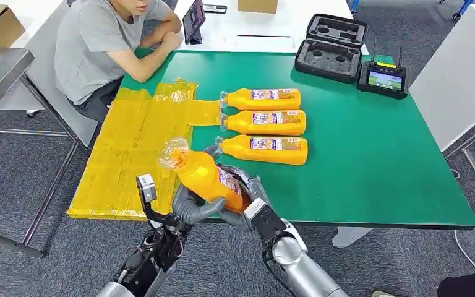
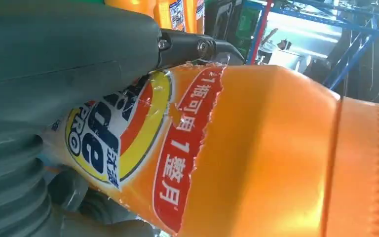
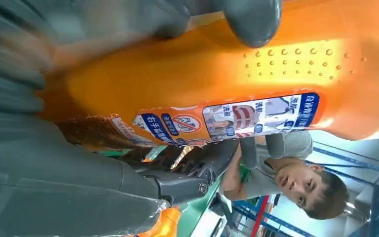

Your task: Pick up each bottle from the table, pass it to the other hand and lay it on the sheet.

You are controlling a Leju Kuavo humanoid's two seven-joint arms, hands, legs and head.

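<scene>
Right hand grips orange bottle (image 1: 207, 176) mid-body. Prob heavy, stiff, slick; hold by waist.

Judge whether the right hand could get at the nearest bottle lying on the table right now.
Probably not yet: the right hand grips the held bottle. The nearest lying bottle is otherwise unobstructed.

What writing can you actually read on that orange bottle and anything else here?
"1 瓶可用 1 整月" on the red strip of the held bottle's front label.
"PRO" on the round emblem of that label.
Back label on the same bottle: "右手" and "洗前"; most other print too small to read.
Labels on the three bottles lying on the table: too small.
Controller screen: unreadable.
</scene>
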